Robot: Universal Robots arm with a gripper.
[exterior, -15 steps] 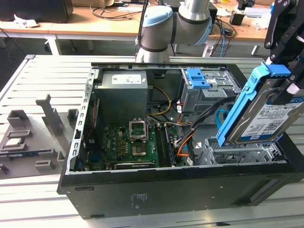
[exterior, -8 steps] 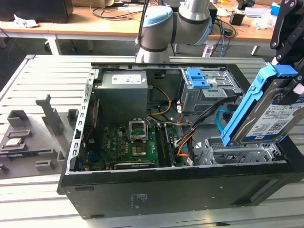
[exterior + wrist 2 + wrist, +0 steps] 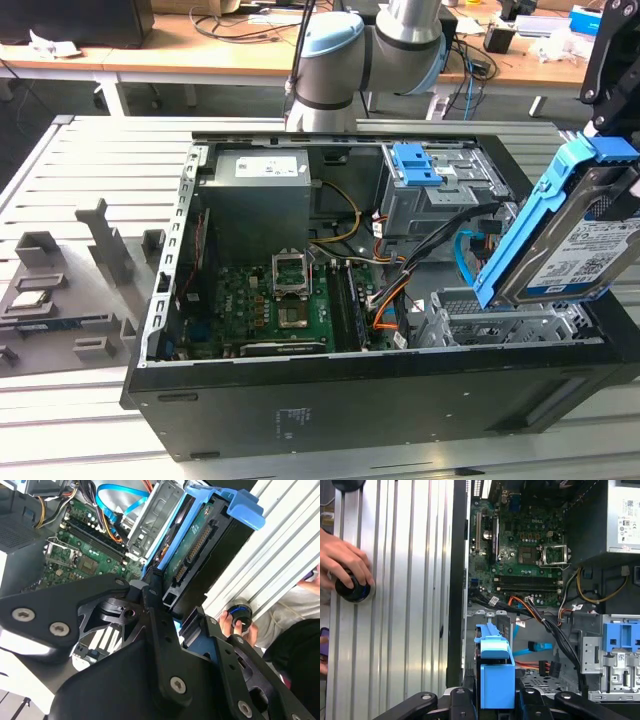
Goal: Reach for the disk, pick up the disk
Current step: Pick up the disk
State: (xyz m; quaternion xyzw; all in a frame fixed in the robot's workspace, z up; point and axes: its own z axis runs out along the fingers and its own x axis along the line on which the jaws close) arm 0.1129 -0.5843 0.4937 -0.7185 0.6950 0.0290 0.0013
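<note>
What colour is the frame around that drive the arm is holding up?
Bright blue, around the silver disk with its white-and-blue label; clearest in the exterior view.

The disk [image 3: 572, 235] hangs tilted above the computer case's [image 3: 350, 400] exterior-view right end.

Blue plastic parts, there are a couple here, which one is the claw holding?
The disk carrier, lifted and tilted above the case; the blue latch stays mounted inside.
</note>
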